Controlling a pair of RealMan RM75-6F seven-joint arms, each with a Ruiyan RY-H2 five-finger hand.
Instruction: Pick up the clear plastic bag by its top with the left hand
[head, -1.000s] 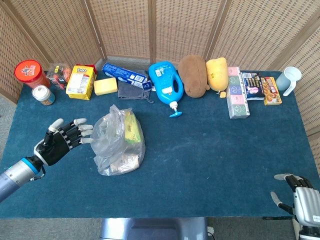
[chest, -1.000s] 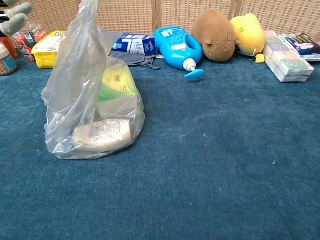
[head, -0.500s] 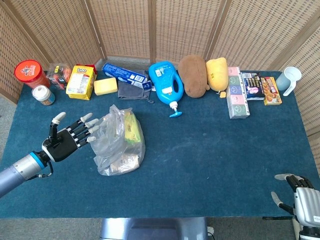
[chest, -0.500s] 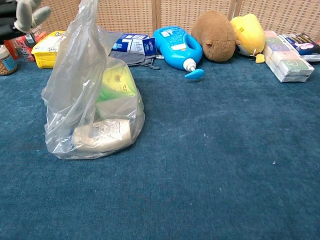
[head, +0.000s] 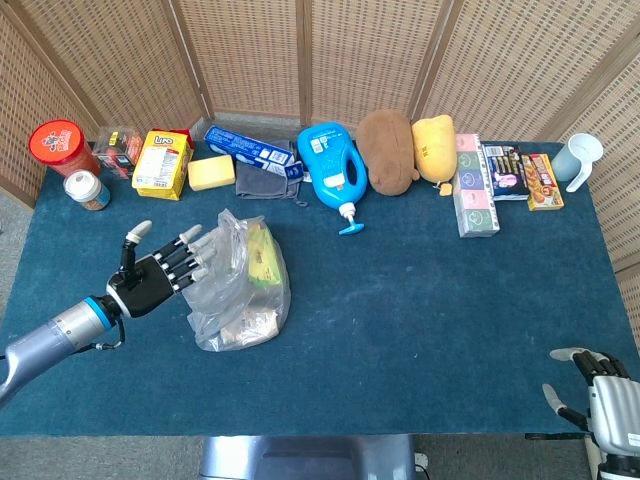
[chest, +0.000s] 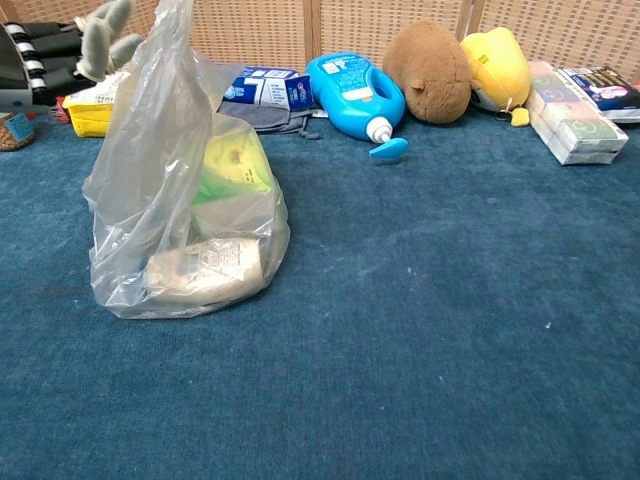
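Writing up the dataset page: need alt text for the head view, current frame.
The robot's left hand, fingers spread, reaches the top of a clear plastic bag of groceries standing on a blue table, not yet gripping it. Boxes, a blue detergent bottle and plush toys line the far edge; the right hand hovers above the near right corner.

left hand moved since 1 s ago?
Yes. In the head view the left hand has shifted right, toward the clear plastic bag; its fingertips now reach the bag's top. The bag itself hasn't moved.
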